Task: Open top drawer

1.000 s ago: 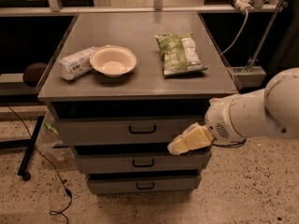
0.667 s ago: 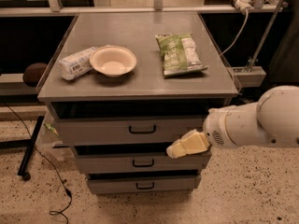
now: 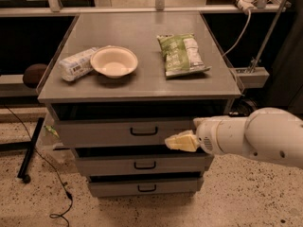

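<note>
The cream gripper [image 3: 182,141] hangs at the right part of the top drawer's [image 3: 104,133] front, just right of its black bar handle [image 3: 144,131]; whether it is open or closed cannot be told. The white arm [image 3: 255,137] reaches in from the right. Two slimmer drawers [image 3: 104,166] sit below. On the cabinet top [image 3: 142,86] a cream bowl [image 3: 113,61] touches a white packet [image 3: 77,64] at left; a green chip bag [image 3: 182,54] lies right.

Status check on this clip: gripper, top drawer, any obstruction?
Gripper low at top drawer front, right of its handle. Handle not grasped. Nothing between gripper and handle.
</note>
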Motion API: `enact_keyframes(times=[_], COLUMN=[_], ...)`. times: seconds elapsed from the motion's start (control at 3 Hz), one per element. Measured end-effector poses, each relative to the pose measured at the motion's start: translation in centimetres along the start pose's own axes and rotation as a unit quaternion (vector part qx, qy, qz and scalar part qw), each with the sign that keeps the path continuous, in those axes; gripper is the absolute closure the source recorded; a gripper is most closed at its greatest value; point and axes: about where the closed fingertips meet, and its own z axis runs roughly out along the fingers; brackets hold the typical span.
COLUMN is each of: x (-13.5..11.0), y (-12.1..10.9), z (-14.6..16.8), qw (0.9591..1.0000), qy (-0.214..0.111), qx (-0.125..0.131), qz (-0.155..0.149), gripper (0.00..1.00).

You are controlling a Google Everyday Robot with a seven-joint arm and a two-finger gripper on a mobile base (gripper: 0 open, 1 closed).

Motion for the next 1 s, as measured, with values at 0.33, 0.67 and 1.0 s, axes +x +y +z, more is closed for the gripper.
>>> enact_keyframes(times=[0.33, 0.67, 1.0], x=[-1.3, -2.7, -4.2], y=[-0.1, 0.0, -0.3], z=[2.3, 4.4, 6.8], qw=[0.9992, 0.9976, 0.9953], qy=[-0.039, -0.068, -0.094], qx=[-0.001, -0.004, 0.006], qz=[0.009, 0.014, 0.022], gripper=[0.54, 0.78, 1.0])
